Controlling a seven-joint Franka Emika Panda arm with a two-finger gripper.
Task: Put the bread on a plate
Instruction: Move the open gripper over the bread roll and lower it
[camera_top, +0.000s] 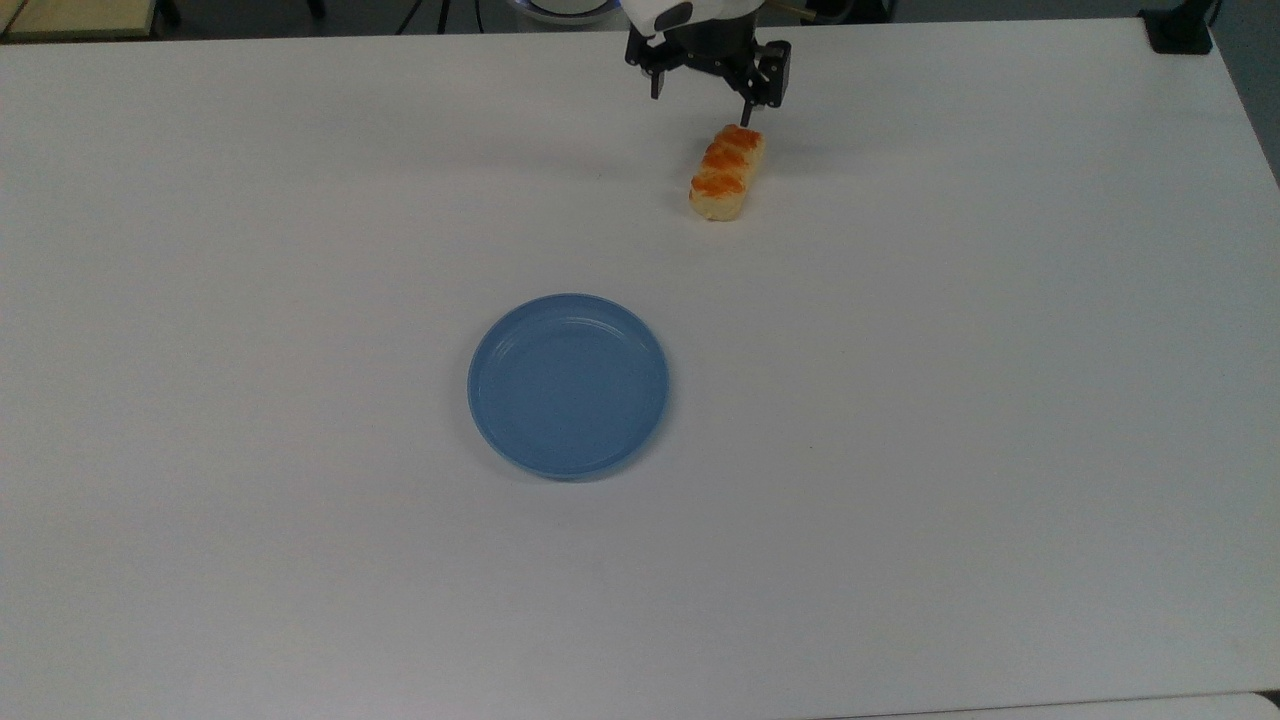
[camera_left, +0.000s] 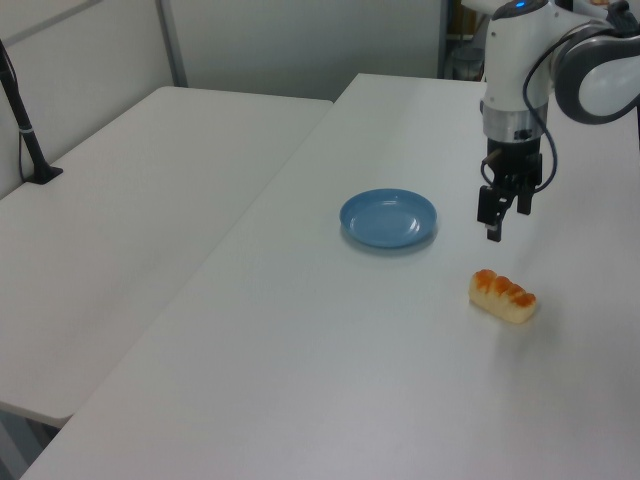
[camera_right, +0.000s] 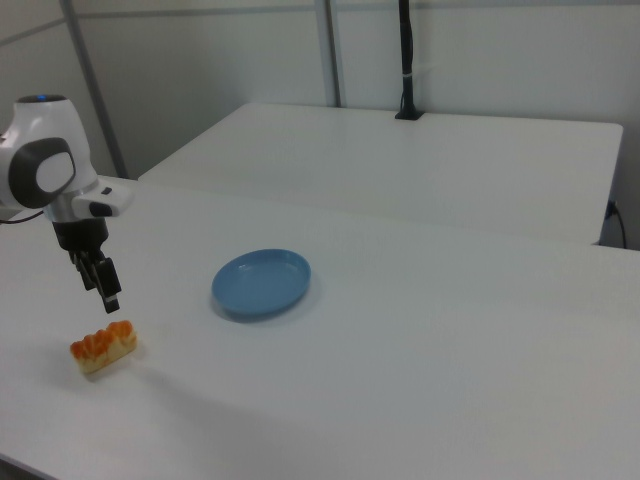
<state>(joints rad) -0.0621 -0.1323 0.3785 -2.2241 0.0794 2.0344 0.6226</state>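
The bread (camera_top: 727, 172), a pale-yellow bar with orange-brown bumps, lies flat on the white table toward the top view's upper right. It also lies in front in the left view (camera_left: 503, 296) and at the right view's lower left (camera_right: 103, 346). The light-blue plate (camera_top: 568, 385) sits bare near the table's middle, well apart from the bread (camera_left: 388, 218) (camera_right: 261, 283). My gripper (camera_top: 700, 105) hangs open in the air just above the bread's far end, fingers pointing down, holding nothing (camera_left: 505, 220) (camera_right: 105, 292).
A second white table (camera_left: 150, 200) adjoins this one along a seam. A black clamped post (camera_top: 1180, 30) stands at the top view's upper right corner of the table, and another black post (camera_left: 25, 130) stands on the neighbouring table.
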